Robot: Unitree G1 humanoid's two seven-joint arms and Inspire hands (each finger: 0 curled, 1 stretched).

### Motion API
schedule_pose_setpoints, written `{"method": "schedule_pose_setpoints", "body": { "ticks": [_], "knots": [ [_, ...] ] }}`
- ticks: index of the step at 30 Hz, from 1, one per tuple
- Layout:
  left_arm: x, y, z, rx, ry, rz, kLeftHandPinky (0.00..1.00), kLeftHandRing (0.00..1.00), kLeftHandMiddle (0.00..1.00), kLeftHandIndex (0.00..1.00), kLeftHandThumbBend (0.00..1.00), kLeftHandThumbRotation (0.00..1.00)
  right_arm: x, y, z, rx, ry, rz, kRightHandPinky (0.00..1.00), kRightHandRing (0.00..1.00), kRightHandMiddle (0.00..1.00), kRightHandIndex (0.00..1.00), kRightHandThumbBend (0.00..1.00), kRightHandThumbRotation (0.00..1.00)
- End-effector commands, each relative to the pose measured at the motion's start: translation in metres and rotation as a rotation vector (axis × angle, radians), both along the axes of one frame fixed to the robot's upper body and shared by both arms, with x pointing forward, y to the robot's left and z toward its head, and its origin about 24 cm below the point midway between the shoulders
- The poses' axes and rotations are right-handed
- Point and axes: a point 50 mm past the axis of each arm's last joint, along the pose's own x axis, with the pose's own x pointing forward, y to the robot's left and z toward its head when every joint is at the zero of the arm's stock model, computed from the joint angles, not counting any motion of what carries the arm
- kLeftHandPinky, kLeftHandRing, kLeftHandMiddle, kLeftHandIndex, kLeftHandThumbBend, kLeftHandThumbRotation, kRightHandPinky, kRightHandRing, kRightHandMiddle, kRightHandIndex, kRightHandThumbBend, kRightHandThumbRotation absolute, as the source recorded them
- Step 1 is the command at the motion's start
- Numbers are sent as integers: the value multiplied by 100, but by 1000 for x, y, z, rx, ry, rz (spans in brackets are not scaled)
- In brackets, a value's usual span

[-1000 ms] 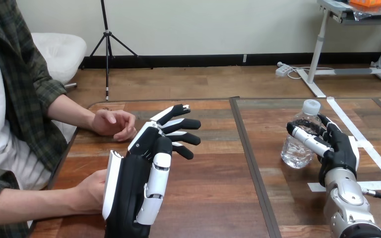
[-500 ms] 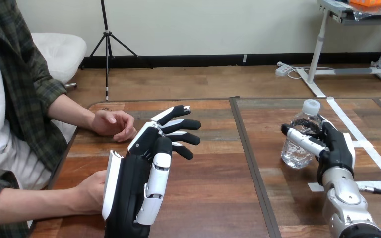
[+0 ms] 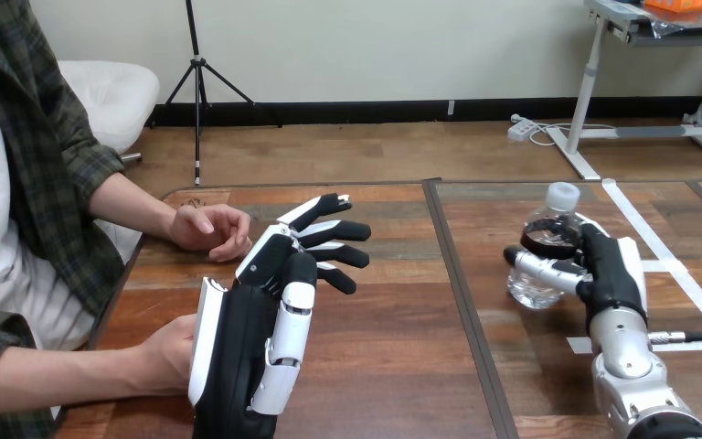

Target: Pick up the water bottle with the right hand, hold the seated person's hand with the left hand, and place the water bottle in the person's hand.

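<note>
The right hand [image 3: 608,270] has fingers and thumb still open round the clear plastic water bottle [image 3: 548,219] with a white cap, upright between them, on the wooden table [image 3: 402,366]. The left hand [image 3: 256,329] has fingers straight and spread, holding nothing, with the person's lower hand [image 3: 169,352] just beside its back. Next, those fingers likely must close on it.

Clear water bottle [image 3: 532,285], white cap [image 3: 563,194]. My right hand [image 3: 608,270] and left hand [image 3: 251,338]: black, white shells. Brown wood-grain table [image 3: 393,347], dark seam [image 3: 462,274] down the middle, white tape strips [image 3: 695,293] at right.
</note>
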Motion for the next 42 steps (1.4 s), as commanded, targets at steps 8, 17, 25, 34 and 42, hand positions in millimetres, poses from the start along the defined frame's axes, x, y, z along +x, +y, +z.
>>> {"method": "schedule_pose_setpoints", "body": {
  "ticks": [8, 17, 25, 34, 42],
  "knots": [
    [-8, -4, 0, -25, -2, 10, 46, 59, 67, 75, 18, 95, 15, 3, 21, -119, -60, 40, 76, 80, 83, 82, 78, 0],
    [-8, -4, 0, -24, 0, 19, 45, 59, 66, 75, 18, 96, 17, 5, 22, -173, -64, 20, 67, 73, 77, 76, 78, 0],
    [-8, -3, 0, -22, -6, 22, 45, 60, 67, 75, 17, 96, 19, 7, 24, -213, -67, -1, 60, 64, 69, 70, 77, 0],
    [-8, -4, -1, -25, -3, 26, 45, 59, 66, 75, 17, 96, 19, 8, 25, -254, -67, -9, 59, 58, 62, 64, 76, 0],
    [-9, -4, 0, -25, -5, 29, 45, 59, 66, 73, 17, 96, 21, 9, 26, -266, -61, -13, 58, 56, 58, 60, 76, 0]
  ]
}}
